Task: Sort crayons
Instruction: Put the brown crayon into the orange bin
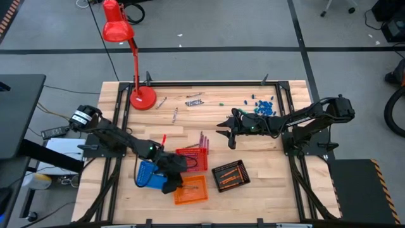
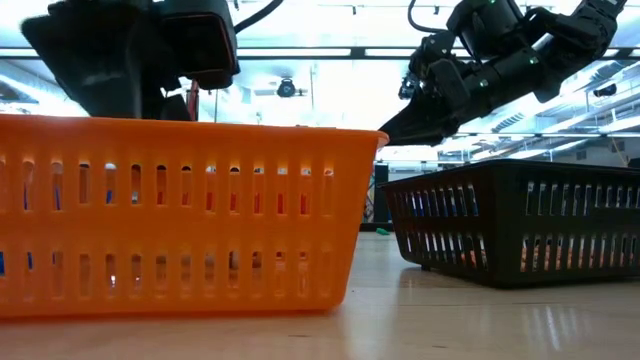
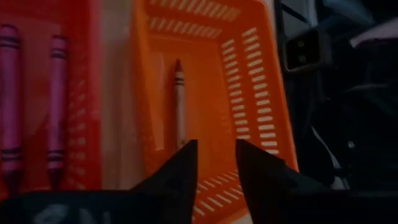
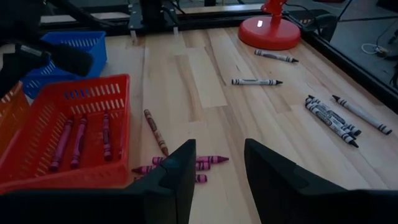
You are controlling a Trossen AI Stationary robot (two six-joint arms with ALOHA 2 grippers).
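My left gripper [image 1: 171,182] hangs open and empty over the orange basket [image 1: 193,190]. One pale crayon with a dark tip [image 3: 179,99] lies on that basket's floor. My right gripper [image 1: 225,133] is open and empty above the table's middle, above magenta crayons [image 4: 183,163] and a red-brown crayon [image 4: 155,132] lying on the wood beside the red basket [image 4: 68,134]. Several magenta crayons [image 3: 57,106] lie in the red basket. Grey crayons [image 4: 329,115] lie scattered near the far edge. The black basket [image 1: 230,175] holds orange crayons.
A blue basket [image 1: 147,174] stands left of the orange one. A red desk lamp's base [image 1: 143,98] stands at the far left. Tiny blue and green bits [image 1: 262,106] lie at the far right. Bare wood lies between the baskets and the far crayons.
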